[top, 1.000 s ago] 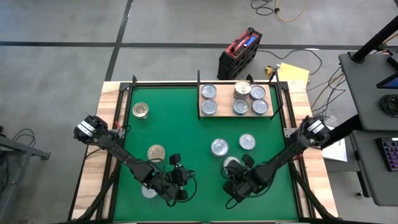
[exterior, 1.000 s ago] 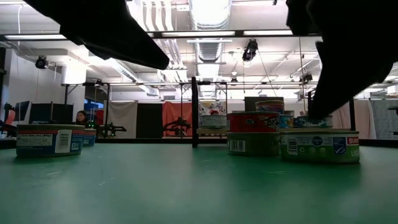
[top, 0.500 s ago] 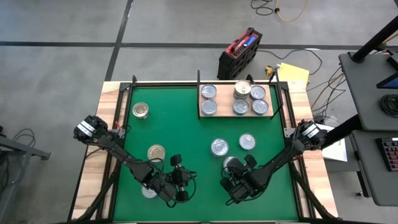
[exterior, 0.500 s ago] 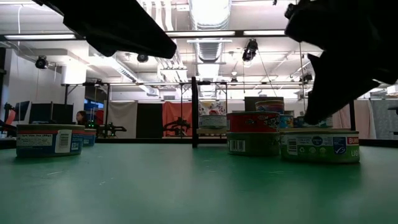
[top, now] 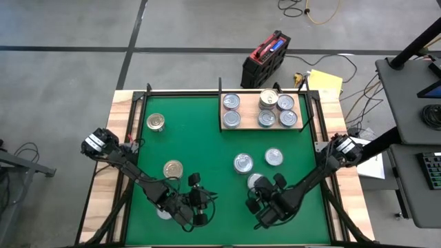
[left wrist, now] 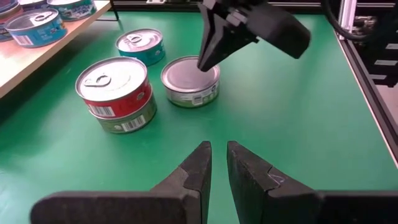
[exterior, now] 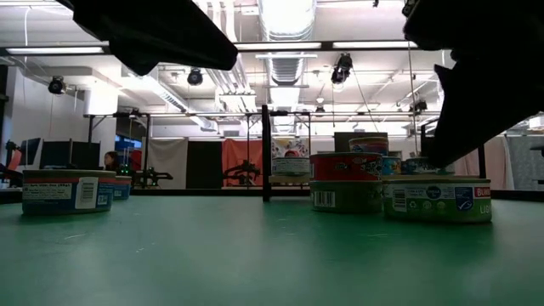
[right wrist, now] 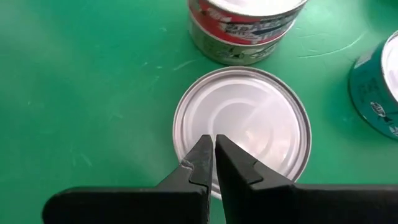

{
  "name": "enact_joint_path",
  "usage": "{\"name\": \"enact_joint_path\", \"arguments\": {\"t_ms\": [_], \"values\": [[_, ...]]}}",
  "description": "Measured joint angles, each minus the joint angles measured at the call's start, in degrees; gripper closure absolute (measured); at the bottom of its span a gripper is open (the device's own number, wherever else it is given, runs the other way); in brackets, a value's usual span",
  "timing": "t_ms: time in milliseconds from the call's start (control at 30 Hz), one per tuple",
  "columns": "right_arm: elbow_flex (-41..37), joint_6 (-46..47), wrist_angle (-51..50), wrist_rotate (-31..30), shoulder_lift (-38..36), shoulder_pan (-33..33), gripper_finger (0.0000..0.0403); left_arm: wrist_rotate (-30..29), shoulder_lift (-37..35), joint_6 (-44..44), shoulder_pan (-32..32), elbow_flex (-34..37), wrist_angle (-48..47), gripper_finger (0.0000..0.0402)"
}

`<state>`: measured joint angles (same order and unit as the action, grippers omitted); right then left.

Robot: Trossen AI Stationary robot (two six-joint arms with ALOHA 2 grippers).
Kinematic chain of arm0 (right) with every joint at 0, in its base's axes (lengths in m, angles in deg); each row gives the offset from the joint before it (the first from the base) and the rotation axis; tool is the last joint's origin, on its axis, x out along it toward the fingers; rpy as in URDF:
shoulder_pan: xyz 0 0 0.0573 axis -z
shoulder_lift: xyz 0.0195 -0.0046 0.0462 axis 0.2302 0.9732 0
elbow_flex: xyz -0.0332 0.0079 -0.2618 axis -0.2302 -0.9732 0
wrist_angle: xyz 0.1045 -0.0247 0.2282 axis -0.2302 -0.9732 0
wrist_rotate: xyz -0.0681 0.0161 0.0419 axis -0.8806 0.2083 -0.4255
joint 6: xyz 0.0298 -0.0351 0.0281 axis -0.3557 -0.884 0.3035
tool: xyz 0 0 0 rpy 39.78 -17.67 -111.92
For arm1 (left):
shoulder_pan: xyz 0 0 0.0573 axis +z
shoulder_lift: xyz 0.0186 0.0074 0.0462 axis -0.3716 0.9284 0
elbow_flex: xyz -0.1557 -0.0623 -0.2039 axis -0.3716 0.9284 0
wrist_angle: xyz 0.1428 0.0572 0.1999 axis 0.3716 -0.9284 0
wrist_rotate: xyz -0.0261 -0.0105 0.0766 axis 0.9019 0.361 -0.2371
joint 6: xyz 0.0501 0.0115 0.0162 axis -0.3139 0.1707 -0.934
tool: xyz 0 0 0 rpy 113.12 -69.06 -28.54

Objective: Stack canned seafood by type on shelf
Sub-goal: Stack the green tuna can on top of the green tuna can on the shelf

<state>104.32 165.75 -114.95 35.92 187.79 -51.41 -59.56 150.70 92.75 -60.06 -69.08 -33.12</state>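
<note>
Sorting in progress on the green mat (top: 200, 138): the right gripper (right wrist: 210, 163) hangs with its fingers pressed together directly over a plain-lidded silver can (top: 256, 181) near the tabletop's front edge, right of centre. With no gap between the fingers, it cannot take the can as it stands; they would have to spread before any grasp. The left gripper (left wrist: 214, 169), low near the front edge left of centre, holds nothing, its fingers drawn to a narrow slit and aimed across the mat toward the right arm's work; it appears to be waiting.

The shelf (top: 300, 126), a pale wooden board at the tabletop's far edge right of centre, already carries several silver-lidded cans in rows, one spot apparently stacked two high, which suggests like is being grouped with like. Loose tins remain on the mat: a red can on a green one (left wrist: 115, 93) and a teal can (left wrist: 141, 45) just beyond the silver can, a gold-lidded can (top: 173, 169) left of centre, and another gold-lidded can (top: 156, 122) near the far left corner. Another tin shows under the left arm.
</note>
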Motion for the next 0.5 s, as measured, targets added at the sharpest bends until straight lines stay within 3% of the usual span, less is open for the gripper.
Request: {"name": "enact_joint_path", "arguments": {"t_ms": [500], "values": [[-0.67, -9.3, 5.24, 0.14, 2.06, 0.25, 0.039, 0.0, 0.0, 0.05, 0.02, 0.0, 0.52, 0.0365]]}}
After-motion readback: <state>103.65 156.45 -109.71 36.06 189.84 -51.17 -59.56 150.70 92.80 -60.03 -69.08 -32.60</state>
